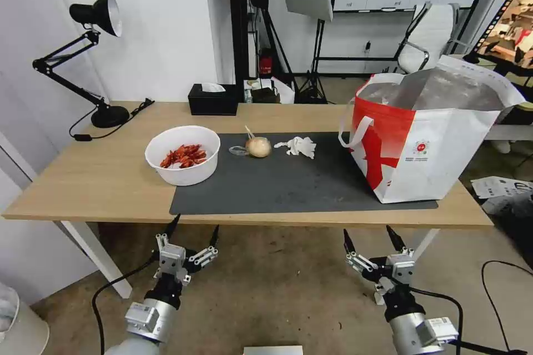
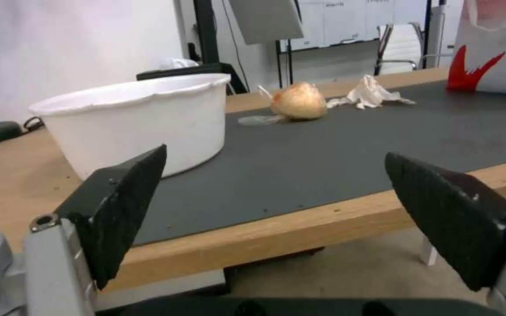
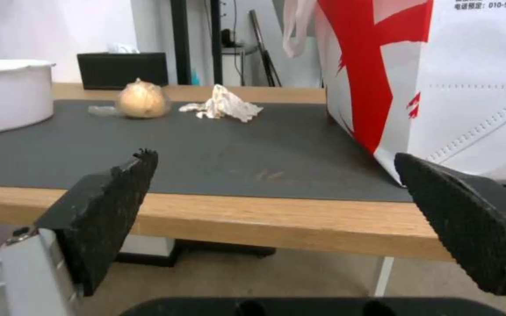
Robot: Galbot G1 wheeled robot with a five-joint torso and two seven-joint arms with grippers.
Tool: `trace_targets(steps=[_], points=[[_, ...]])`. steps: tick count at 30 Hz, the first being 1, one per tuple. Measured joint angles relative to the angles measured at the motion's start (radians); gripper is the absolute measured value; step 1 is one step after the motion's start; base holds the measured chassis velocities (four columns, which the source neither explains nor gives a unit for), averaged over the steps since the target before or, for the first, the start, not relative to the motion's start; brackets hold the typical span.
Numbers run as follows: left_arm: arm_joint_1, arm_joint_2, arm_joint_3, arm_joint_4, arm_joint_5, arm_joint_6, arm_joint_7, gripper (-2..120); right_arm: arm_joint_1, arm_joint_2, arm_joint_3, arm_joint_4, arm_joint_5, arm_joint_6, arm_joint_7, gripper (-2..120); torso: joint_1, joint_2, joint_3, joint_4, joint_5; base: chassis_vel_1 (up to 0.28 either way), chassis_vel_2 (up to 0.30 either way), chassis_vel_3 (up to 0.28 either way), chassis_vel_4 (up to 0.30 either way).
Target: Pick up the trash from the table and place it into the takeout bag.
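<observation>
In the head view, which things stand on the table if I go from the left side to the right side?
Black desk lamp → white bowl of red shells → round beige lump → white tissue wad → takeout bag.

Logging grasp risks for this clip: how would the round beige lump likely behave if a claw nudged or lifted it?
The round beige lump looks ball-shaped, so it may roll across the dark mat. Its loose clear wrap trails sideways and could slip or drag.
</observation>
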Motion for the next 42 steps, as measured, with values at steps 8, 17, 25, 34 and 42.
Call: trace_targets(steps=[8, 17, 25, 34, 42], points=[[-0.006, 0.008, -0.003, 0.004, -0.007, 0.000, 0.000, 100, 0.007, -0.002, -0.003, -0.003, 0.002, -0.005, 0.000, 100, 0.000, 0.000, 0.000, 0.0000, 0.0000, 0.000, 0.000, 0.000, 0.000], [-0.011, 0.007, -0.007, 0.003, -0.021, 0.001, -0.002, 100, 0.187, -0.099, -0.076, -0.009, 0.165, -0.083, -0.024, 100, 0.000, 0.000, 0.000, -0.0001, 0.0000, 0.000, 0.000, 0.000, 0.000], [-0.008, -0.007, -0.009, -0.004, -0.020, 0.007, -0.002, 100, 0.556, -0.269, -0.270, -0.171, 0.378, -0.168, -0.007, 100, 0.000, 0.000, 0.000, 0.0001, 0.0000, 0.000, 0.000, 0.000, 0.000], [-0.001, -0.011, -0.039, 0.000, -0.027, 0.009, -0.003, 100, 0.996, -0.258, -0.563, -0.427, 0.446, -0.343, 0.201, 100, 0.000, 0.000, 0.000, 0.0000, -0.0001, 0.000, 0.000, 0.000, 0.000], [0.007, -0.020, -0.064, 0.006, -0.038, 0.009, -0.003, 100, 1.346, -0.115, -0.729, -0.746, 0.450, -0.456, 0.404, 100, 0.000, 0.000, 0.000, 0.0002, -0.0002, 0.000, 0.000, 0.000, 0.000]])
